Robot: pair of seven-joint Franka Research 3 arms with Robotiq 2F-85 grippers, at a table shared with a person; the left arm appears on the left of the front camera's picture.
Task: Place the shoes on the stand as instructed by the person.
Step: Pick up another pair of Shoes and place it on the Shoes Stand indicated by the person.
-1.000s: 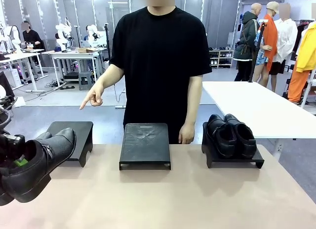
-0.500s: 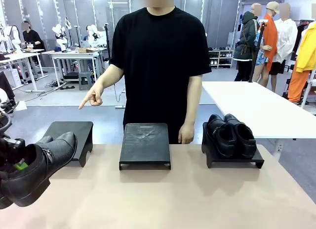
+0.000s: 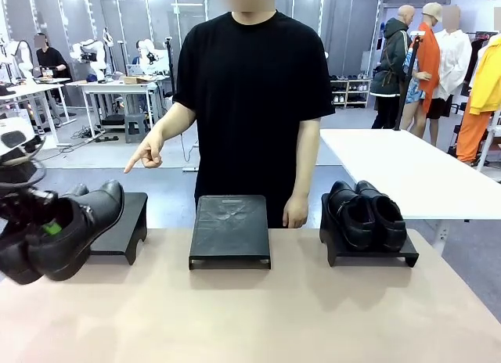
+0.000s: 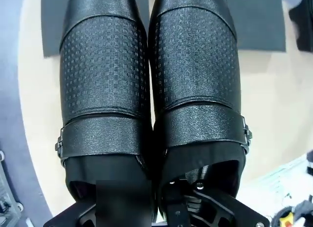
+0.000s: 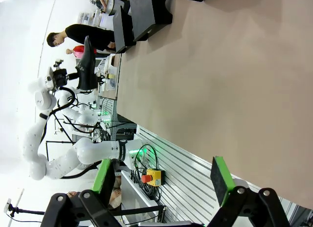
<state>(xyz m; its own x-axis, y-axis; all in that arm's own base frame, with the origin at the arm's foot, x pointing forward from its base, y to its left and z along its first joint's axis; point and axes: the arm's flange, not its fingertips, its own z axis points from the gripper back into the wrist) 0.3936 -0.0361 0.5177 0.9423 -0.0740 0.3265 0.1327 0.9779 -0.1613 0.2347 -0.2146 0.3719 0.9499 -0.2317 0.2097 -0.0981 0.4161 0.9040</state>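
**Left claw carrying strapped pair toward leftmost stand**

Left gripper was clamped on the pair of glossy black leather buckle-strap shoes, fingers down inside the heel openings in the left wrist view, both shoes pinched side by side. We saw the pair held off the beige table, toes aimed away from the robot, long axis running toward the flat black left-hand stand. That stand lay just ahead of and under the toes; dark slab showed past the toe caps in the wrist view. The person in the black T-shirt pointed with one hand down at that same stand. We judged the coming move a short forward carry, then lowering. Middle black stand sat bare; the other black dress pair sat on the right stand. Right gripper had its green pads wide apart, nothing between them, well away from the shoes.
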